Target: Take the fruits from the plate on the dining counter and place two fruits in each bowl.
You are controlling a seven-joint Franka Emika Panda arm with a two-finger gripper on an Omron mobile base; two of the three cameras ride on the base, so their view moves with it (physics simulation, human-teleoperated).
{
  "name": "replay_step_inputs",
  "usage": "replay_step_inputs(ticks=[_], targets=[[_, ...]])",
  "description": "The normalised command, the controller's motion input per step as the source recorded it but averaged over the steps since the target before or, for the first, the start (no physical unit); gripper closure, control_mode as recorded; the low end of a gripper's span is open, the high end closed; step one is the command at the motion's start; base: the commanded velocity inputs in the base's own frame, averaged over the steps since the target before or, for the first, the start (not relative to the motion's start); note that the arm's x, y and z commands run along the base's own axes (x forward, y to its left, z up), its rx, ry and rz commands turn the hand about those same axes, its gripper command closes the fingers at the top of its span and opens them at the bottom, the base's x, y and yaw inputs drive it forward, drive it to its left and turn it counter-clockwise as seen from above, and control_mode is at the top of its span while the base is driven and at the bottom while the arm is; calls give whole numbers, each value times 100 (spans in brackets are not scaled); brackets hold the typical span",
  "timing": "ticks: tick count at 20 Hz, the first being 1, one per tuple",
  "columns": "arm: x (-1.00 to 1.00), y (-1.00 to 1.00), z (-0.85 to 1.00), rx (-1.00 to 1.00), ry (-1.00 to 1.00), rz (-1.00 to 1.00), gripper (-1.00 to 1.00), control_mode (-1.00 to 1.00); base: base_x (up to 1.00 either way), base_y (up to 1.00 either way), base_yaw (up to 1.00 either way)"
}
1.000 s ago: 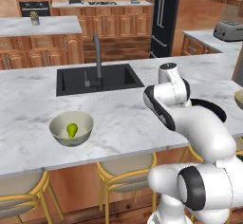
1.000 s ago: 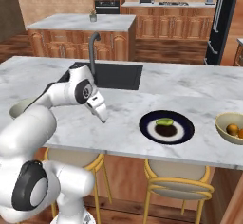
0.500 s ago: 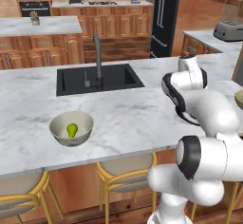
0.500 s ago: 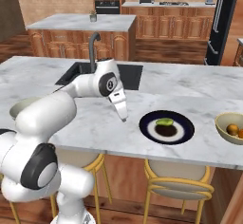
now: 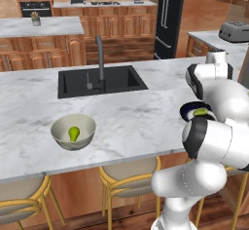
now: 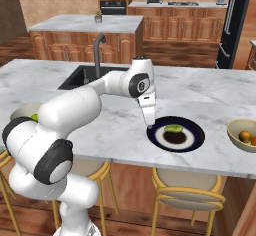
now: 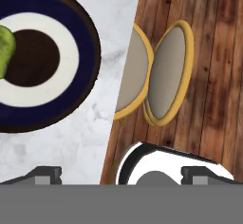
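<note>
One yellow-green oblong fruit [image 6: 173, 128] lay on the glossy black-navy plate [image 6: 195, 139], a flat round dish with a whitish ring, near the front edge of the veined marble counter [image 6: 210, 90]. We saw the jaws [image 6: 150, 125] hanging over the plate's left rim, just beside the fruit, spread wide and empty. Half a second before, they had been further left, clear of the plate. The left bowl [image 5: 62, 141] held a green pear [image 5: 73, 133]; the right bowl [image 6: 235, 136] held two orange fruits [image 6: 245, 136].
</note>
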Motion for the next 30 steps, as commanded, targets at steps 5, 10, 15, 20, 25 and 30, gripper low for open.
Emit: replay_step_inputs(ticks=[5,10,15,20,25,30], targets=[[19,-48,0,1,13,-14,-100,-100,0,0,0],[28,-6,-12,3,0,-1,-100,-100,0,0,0],[24,-2,-21,6,-9,0,-100,-100,0,0,0],[5,1,-36,0,-29,0,-100,-100,0,0,0],[10,0,-33,0,-39,0,-100,-100,0,0,0],[34,-24,-3,1,7,0,-100,-100,0,0,0]])
